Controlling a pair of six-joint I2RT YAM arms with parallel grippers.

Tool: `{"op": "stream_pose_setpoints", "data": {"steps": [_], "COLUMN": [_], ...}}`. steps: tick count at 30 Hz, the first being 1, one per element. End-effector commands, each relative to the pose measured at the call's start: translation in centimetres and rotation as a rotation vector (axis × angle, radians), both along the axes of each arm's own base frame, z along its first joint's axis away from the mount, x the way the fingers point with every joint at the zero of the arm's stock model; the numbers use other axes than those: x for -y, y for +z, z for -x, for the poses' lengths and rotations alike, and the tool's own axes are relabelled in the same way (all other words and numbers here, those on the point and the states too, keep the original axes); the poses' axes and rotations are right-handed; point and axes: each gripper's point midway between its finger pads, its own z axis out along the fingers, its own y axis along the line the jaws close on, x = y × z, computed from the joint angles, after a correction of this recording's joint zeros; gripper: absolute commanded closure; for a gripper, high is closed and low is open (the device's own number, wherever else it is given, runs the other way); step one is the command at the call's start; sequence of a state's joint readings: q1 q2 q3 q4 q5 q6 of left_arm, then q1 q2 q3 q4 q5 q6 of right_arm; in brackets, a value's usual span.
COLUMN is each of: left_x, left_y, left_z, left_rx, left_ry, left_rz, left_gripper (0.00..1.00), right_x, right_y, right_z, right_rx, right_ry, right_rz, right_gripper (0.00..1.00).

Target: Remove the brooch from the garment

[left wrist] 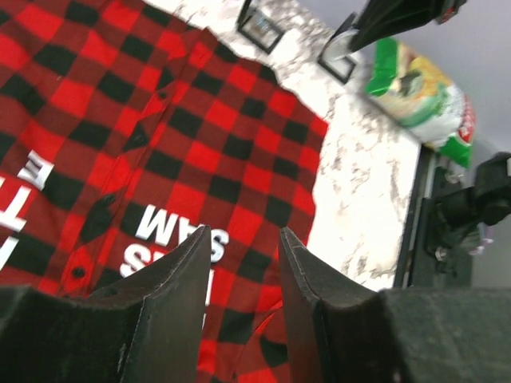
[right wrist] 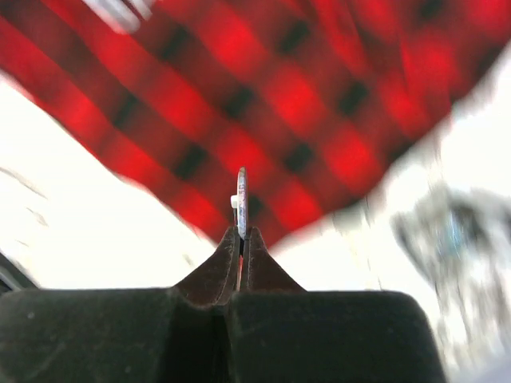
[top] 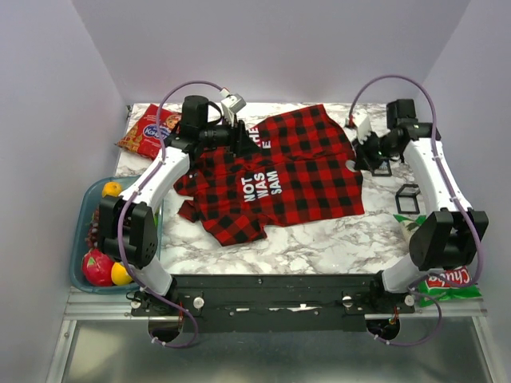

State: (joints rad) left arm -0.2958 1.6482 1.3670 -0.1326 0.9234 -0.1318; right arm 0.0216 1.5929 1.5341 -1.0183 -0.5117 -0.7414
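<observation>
From the top view I count one garment [top: 303,167], spread flat across the middle of the marble table [top: 335,235], and two arms over it. My left gripper [top: 238,136] hangs above the far left of the shirt by its lettering, and my right gripper [top: 369,154] sits at the shirt's right edge. I cannot pick out the brooch from here. Around the shirt are one red snack packet [top: 148,132] far left, one bin [top: 84,207] of fruit near left, one green bag [top: 443,286] near right and two small black frames [top: 407,198] just right of the cloth. In the left wrist view my fingers stand apart with nothing between them, checked fabric and the white letters showing through the gap. In the right wrist view the fingers are pressed together on the single brooch [right wrist: 242,199]. It is a thin disc seen edge-on, standing upright out of the tips, with its flat faces against the pads. The shirt's edge lies blurred behind it, and I cannot tell whether the pin is free of the cloth. So the right arm has the piece and the garment lies to its left. I judge the pull should go rightward, away from the fabric.
</observation>
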Motion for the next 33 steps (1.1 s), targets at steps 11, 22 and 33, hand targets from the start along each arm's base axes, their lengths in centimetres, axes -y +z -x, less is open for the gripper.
{"op": "stream_pose_setpoints", "data": {"steps": [11,22,33], "left_x": [-0.3,-0.6,-1.2], "left_y": [-1.4,-1.2,-1.9], "left_z": [-1.7,-1.7,-1.2], "left_rx": [-0.017,-0.001,0.012], "left_ry": [0.051,0.061,0.078], "left_rz": [-0.068,-0.09,-0.13], "left_gripper": [0.52,0.5,0.48], "right_x": [21.4,23.7,23.1], "right_y": [-6.2,-6.7,-7.4], "right_z": [5.1,3.0,2.0], "right_rx": [-0.018,0.171,0.267], "right_ry": [-0.182,-0.168,-0.03], "right_rz": [0.679,0.619,0.663], "right_gripper": [1.0,0.97,0.96]}}
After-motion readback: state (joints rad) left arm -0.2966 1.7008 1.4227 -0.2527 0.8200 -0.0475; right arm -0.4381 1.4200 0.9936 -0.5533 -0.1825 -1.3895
